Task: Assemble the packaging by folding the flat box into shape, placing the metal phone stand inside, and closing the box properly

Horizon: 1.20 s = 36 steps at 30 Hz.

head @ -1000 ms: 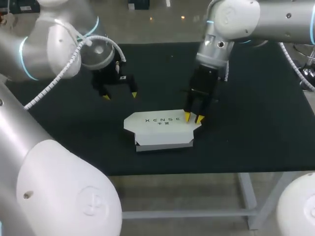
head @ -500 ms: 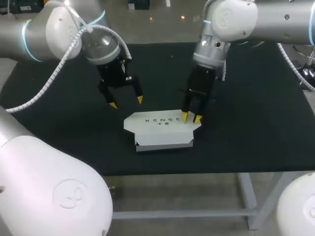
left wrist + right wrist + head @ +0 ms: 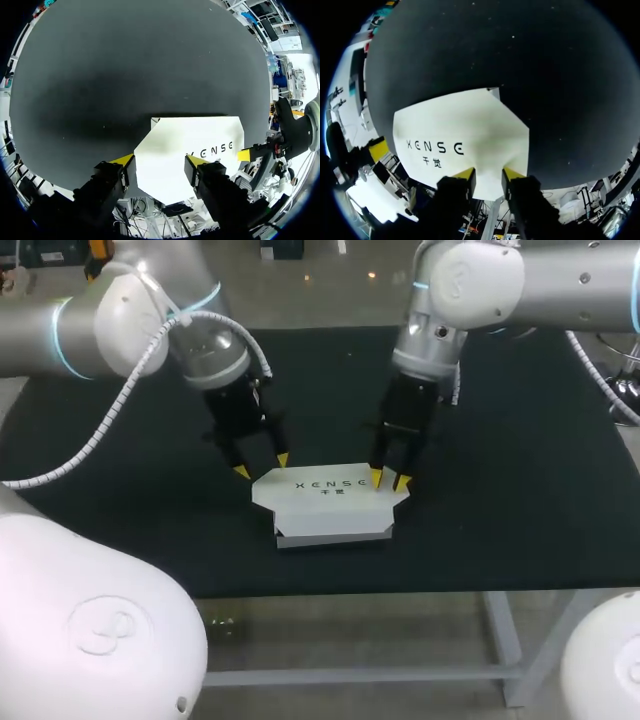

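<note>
A white cardboard box [image 3: 330,502] lies in the middle of the black mat with its printed lid down flat. My left gripper [image 3: 262,465] hangs open at the lid's back left corner; in the left wrist view that gripper [image 3: 160,161] has the lid [image 3: 192,150] showing under the gap between its fingers. My right gripper [image 3: 389,480] stands with its yellow tips on the lid's back right corner. Seen from the right wrist, the right gripper [image 3: 488,174] has its fingers a little apart over the lid [image 3: 460,135]. No phone stand shows in any view.
The black mat [image 3: 520,490] covers the table around the box. The table's front edge [image 3: 400,592] runs just below the box. Both arms come down from the back, one on each side of the box.
My left arm has swung right and down to the box's back left corner, and its fingers have drawn closer together. The right gripper and the box have stayed put.
</note>
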### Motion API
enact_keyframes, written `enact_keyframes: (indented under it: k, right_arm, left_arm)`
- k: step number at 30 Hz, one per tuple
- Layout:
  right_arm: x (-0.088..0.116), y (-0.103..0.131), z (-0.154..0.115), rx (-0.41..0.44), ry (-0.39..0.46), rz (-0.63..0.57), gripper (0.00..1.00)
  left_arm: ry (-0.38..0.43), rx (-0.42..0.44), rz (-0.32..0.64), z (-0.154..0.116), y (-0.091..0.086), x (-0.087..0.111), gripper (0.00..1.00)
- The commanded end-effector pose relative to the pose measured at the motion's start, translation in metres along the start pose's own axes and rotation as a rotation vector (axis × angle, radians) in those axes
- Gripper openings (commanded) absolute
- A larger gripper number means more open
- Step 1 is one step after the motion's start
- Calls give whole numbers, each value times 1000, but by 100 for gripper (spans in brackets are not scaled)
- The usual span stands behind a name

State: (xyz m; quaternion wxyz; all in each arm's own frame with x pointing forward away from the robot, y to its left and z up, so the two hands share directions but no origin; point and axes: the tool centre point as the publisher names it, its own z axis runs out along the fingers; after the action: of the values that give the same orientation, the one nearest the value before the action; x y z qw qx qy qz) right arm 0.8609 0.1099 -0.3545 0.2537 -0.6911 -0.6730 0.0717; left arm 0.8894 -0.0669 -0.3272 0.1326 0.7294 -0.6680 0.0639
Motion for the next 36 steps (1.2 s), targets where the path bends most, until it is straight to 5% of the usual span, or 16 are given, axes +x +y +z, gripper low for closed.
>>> enact_keyframes:
  k: [1,4,11,36]
  right_arm:
    - [-1,-5,2,-22,-6,10,38]
    - [-2,-4,4,-29,-9,20,38]
    - [-2,-3,8,-45,-5,30,38]
    - [-9,-5,15,-258,-1,25,42]
  left_arm:
    - [2,-2,-11,9,0,-1,62]
    - [-2,-8,-21,12,4,0,52]
    - [-23,-9,-46,19,8,2,49]
    - [-12,26,-41,27,16,-1,50]
